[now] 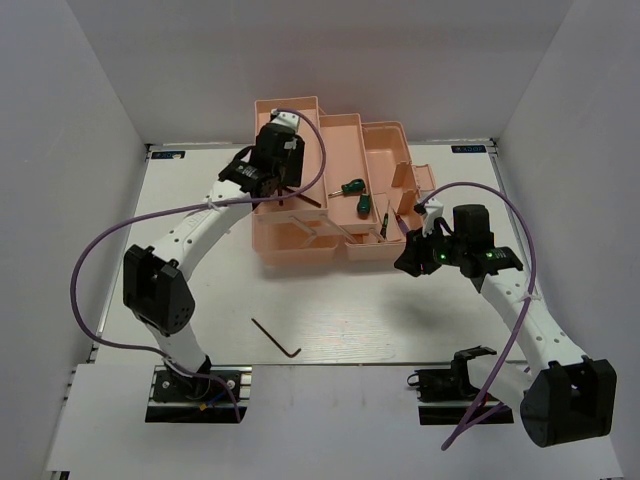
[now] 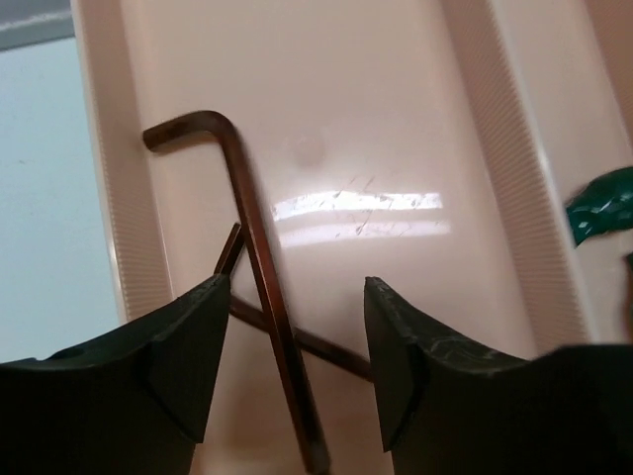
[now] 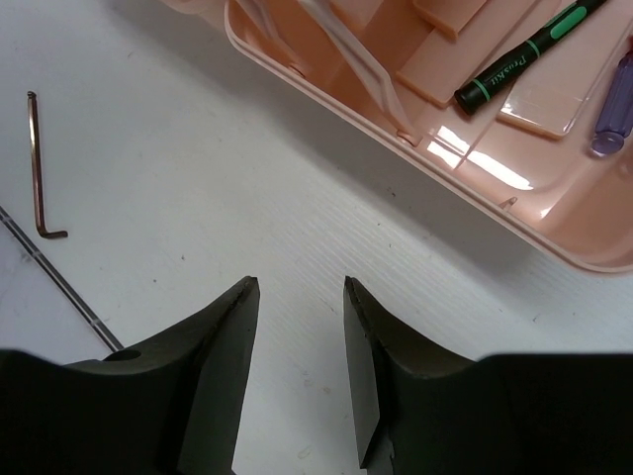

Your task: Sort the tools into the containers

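Left hand (image 2: 297, 285): released over hex key (image 2: 259, 267) in tray (image 2: 396, 119).
Right hand (image 3: 300, 282): released, empty.
Spare hex key (image 1: 276, 337): counter (image 1: 400, 320), toolbox's (image 1: 300, 250) seven o'clock.

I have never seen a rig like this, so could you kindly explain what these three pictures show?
These are two white robot arms, the left and the right, bolted at the near edge of a white table. The wide picture looks down from above and behind them. The other two come from a camera on each wrist, so each shows its own dark two-fingered tool.

At the far side stands a salmon-pink plastic toolbox with its trays spread out. The left tool hangs open over one tray, where a dark brown L-shaped hex key lies between its fingers, untouched. Two stubby green-handled screwdrivers lie in the tray beside it. The right tool is open and empty above the table. A second hex key lies on the table.
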Robot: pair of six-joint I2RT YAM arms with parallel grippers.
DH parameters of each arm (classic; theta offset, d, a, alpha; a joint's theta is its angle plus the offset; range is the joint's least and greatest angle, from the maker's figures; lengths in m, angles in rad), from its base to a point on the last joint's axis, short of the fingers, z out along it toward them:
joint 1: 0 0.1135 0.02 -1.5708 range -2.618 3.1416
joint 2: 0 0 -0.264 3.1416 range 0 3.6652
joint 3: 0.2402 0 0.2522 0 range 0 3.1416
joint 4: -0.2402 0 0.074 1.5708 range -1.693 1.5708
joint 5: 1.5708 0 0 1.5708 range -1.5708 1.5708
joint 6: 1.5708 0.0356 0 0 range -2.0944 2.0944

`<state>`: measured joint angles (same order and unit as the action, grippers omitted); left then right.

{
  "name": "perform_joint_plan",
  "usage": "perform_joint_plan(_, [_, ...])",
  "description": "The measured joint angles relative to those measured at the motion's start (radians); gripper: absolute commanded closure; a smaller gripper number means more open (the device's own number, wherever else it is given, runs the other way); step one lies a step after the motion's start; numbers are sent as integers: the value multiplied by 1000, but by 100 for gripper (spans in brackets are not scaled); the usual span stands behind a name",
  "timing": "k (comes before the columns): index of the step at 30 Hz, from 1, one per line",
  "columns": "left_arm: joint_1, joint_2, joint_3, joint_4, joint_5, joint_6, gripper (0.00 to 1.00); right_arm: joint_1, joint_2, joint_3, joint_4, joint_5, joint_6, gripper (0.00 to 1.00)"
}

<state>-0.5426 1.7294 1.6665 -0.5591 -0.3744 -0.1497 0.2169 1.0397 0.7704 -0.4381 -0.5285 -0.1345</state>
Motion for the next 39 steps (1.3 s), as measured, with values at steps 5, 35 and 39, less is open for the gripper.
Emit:
perform_joint_plan(5, [17, -90, -162, 61, 84, 14, 29, 0, 1, 0, 0, 0, -5, 54])
perform_joint_plan(35, [-20, -873, -1092, 17, 327, -353, 32, -6, 62, 0, 1, 37, -31, 54])
perform_joint_plan(39, [-24, -857, -1086, 5, 312, -381, 32, -12, 62, 0, 0, 40, -33, 54])
